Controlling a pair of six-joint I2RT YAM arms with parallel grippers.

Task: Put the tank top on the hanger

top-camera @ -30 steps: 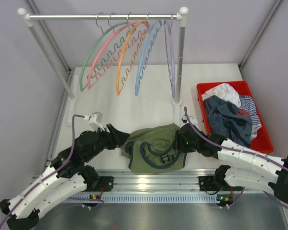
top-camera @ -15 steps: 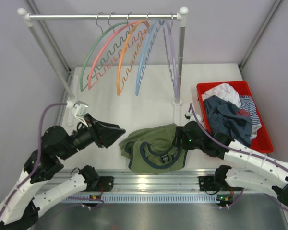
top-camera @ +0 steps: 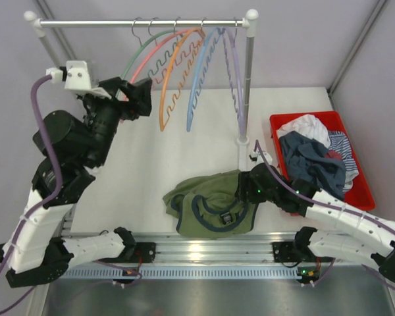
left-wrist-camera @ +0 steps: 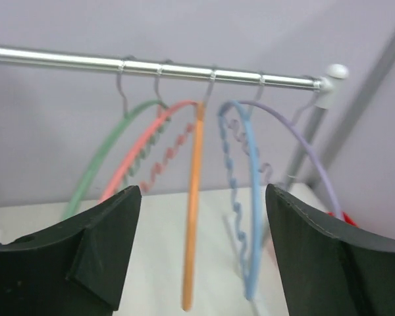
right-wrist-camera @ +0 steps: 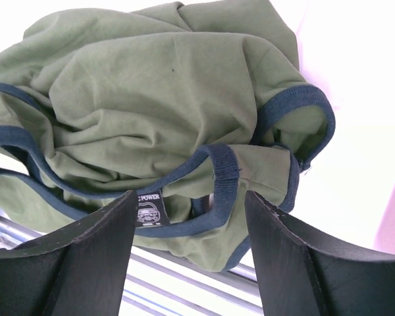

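The olive-green tank top lies crumpled near the table's front edge, its navy trim and neck label showing in the right wrist view. My right gripper hovers open at its right side, the jaws on either side of a navy-trimmed strap without touching it. The green hanger hangs leftmost on the rail, its lower half hidden behind my left arm. My left gripper is raised in front of the hangers and open, holding nothing. The green hanger sits left of its jaws.
Pink, orange, blue and purple hangers share the rail. The rack's right post stands behind the tank top. A red bin of clothes is at the right.
My left arm moved away from the tank top's left edge, swung up to the hangers and opened wider. My right gripper opened a little and stayed at the tank top.
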